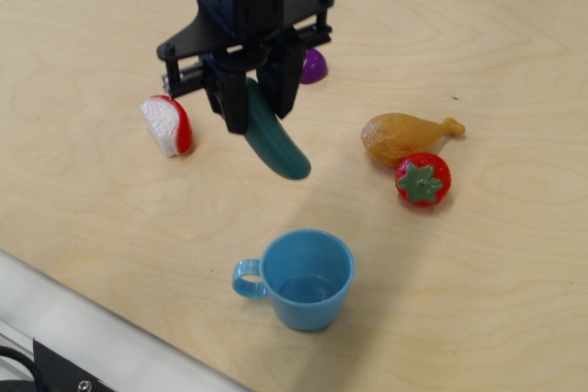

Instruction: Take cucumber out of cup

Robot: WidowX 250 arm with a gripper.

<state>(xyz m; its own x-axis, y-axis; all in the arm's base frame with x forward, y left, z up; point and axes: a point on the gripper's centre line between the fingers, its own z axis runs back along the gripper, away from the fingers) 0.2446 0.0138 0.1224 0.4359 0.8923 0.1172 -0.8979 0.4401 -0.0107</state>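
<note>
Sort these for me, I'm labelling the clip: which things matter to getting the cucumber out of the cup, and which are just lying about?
Job: cucumber, held by the gripper; cup.
Lying about: apple slice, chicken drumstick, tomato, eggplant.

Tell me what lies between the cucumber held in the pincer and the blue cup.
Nothing: in the one camera view, only bare wooden table shows between the cucumber, clamped in the pincer, and the cup.

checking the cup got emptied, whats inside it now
Nothing: the light-blue cup shows only its bare floor. The cucumber hangs clear of it, clamped in the gripper. The near inner wall is hidden by the rim.
</note>
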